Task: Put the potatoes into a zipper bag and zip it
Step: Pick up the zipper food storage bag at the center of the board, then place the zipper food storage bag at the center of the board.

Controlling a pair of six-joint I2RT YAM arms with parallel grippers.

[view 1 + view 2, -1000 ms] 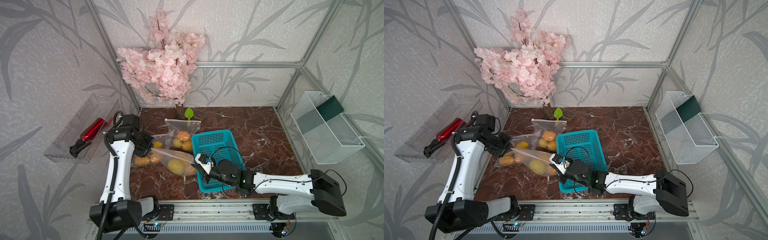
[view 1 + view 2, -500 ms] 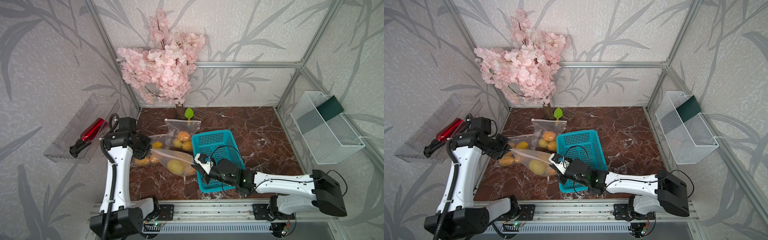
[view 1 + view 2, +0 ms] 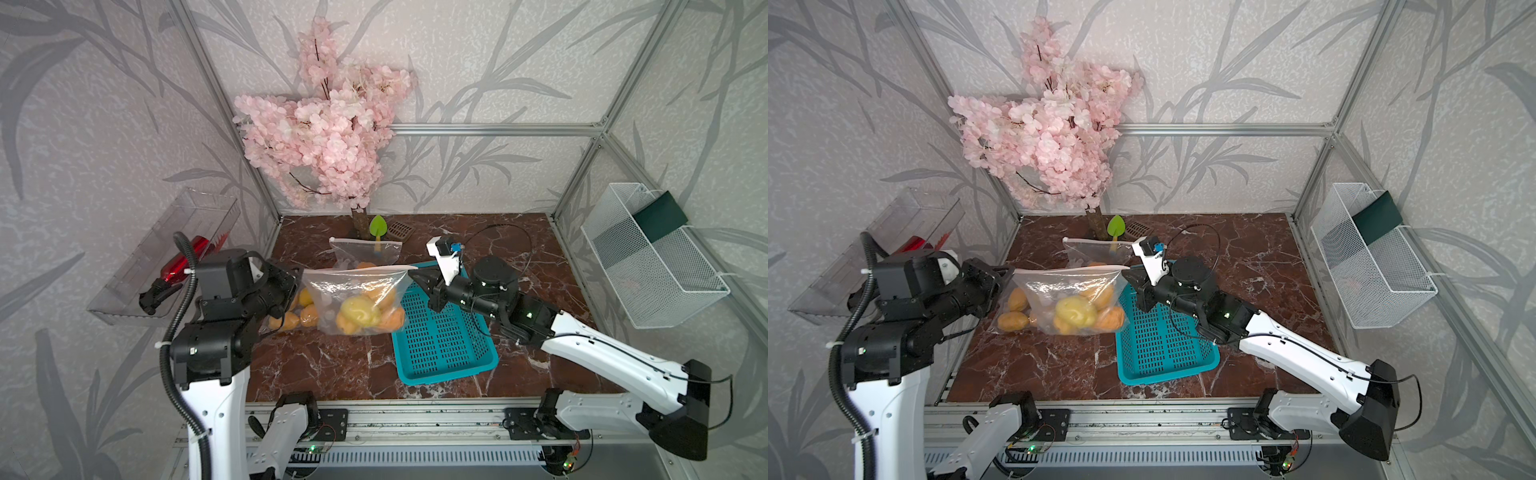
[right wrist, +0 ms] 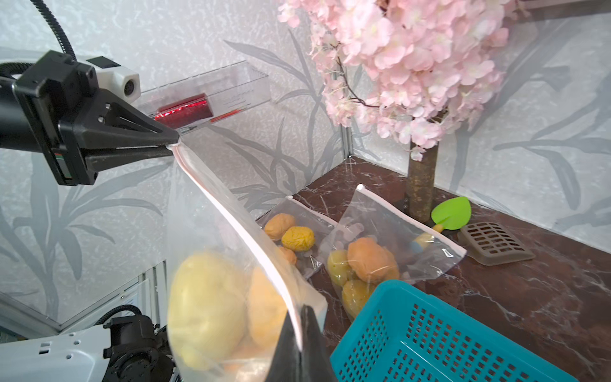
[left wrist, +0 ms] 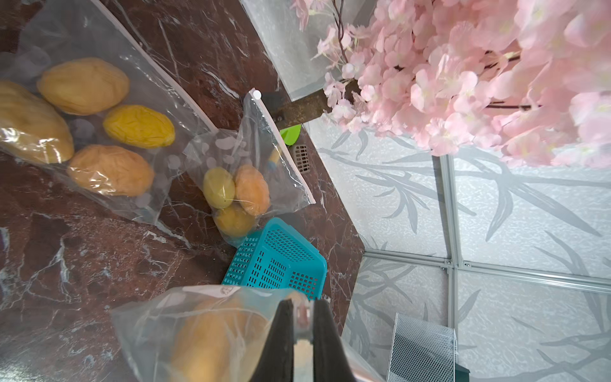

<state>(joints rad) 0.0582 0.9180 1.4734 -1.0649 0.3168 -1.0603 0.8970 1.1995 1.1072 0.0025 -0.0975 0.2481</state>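
- Left gripper (image 3: pixel 299 272) and right gripper (image 3: pixel 410 273) each clamp a top corner of the bag (image 3: pixel 332 291)
- Pull the zip strip (image 3: pixel 357 269) taut and level (potatoes (image 3: pixel 359 312) weigh it down)

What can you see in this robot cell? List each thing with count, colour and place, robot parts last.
held zipper bag: one, clear, hanging between both grippers
other zipper bags: two, clear, on the table
potatoes: ten or more, yellow-orange, some greenish, inside the three bags
basket: one, teal, on the table beside the held bag
blossom tree: one, pink, back of table
toy spade: one, green, beside trunk
grate: one, brown, beside spade
wall tray: one, clear, left wall, holds red bottle
wire basket: one, white, right wall
table: one, brown marble
left gripper: one, black, shut on bag's corner
right gripper: one, black, shut on opposite corner
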